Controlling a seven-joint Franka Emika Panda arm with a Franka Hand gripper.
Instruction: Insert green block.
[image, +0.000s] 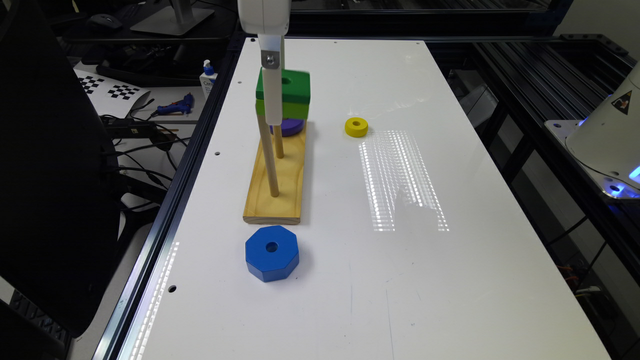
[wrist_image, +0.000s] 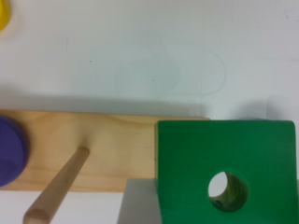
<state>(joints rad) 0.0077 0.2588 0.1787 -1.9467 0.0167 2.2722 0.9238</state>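
Note:
The green block (image: 292, 92), dark green on top with lime sides and a round centre hole, hangs in the air above the wooden peg base (image: 280, 180). My gripper (image: 276, 114) is shut on it, with one white finger (image: 272, 97) across its near side. Two upright pegs (image: 268, 155) rise from the base, and one peg's top stands clear of the block. In the wrist view the green block (wrist_image: 187, 158) lies close up beside a grey finger (wrist_image: 138, 205), with a leaning peg (wrist_image: 58, 186) and the base (wrist_image: 112, 140) under it. Whether a peg is in the hole is hidden.
A purple ring (image: 290, 127) sits at the far end of the base. The blue octagonal block (image: 271, 252) lies in front of the base's near end. A small yellow ring (image: 356, 127) rests on the white table (image: 450, 280) toward the exterior view's right. Cables and clutter lie beyond the table's left edge.

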